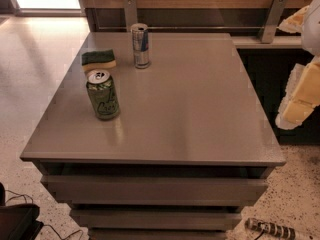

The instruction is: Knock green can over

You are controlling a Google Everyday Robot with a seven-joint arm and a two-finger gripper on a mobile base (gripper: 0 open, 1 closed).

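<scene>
The green can [103, 94] stands upright on the left part of the grey table [200, 109], with dark script lettering and a silver top with a pull tab. My gripper [300, 100], white and pale yellow, hangs at the right edge of the view, beyond the table's right side and far from the can. It holds nothing that I can see.
A taller, slim silver-and-blue can [140, 46] stands upright behind the green can. A flat green-and-yellow sponge [98, 60] lies just behind the green can at the left. A wooden wall with metal brackets [130, 11] runs behind the table. Cables [20, 204] lie on the floor at the lower left.
</scene>
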